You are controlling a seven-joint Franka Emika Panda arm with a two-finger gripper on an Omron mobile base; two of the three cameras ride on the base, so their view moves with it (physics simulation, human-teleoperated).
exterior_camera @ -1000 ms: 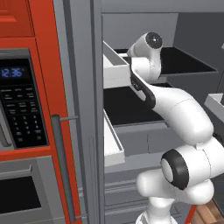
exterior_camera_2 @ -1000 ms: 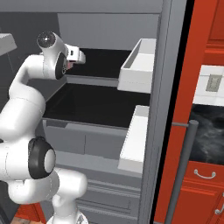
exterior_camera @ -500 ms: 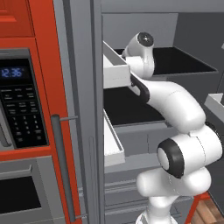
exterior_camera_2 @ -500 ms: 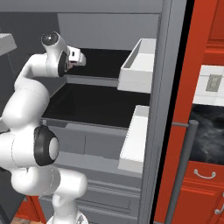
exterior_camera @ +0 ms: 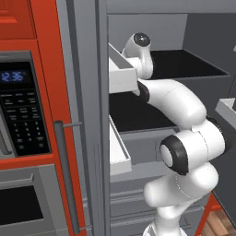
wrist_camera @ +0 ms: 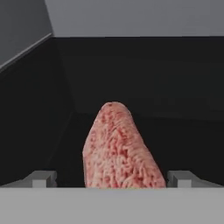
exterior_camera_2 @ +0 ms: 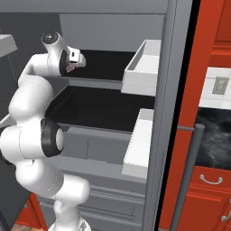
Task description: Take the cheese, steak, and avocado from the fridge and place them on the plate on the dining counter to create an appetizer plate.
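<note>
Change: the arm has reached deeper into the fridge [exterior_camera: 87,115] along its upper shelf [exterior_camera_2: 108,63].
Pincer [wrist_camera: 112,178]: spread, straddling the steak [wrist_camera: 118,148].
Steak: pink, on that shelf.
Right: white door bins [exterior_camera_2: 142,67].

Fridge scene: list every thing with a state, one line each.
Fridge: door open, black shelves exposed.
Steak: lying on the upper shelf, between the fingertips, not gripped.
Gripper: open, reaching into the upper shelf.
Door bins: look empty.
Microwave: shut, clock lit.
Oven: shut.
</note>
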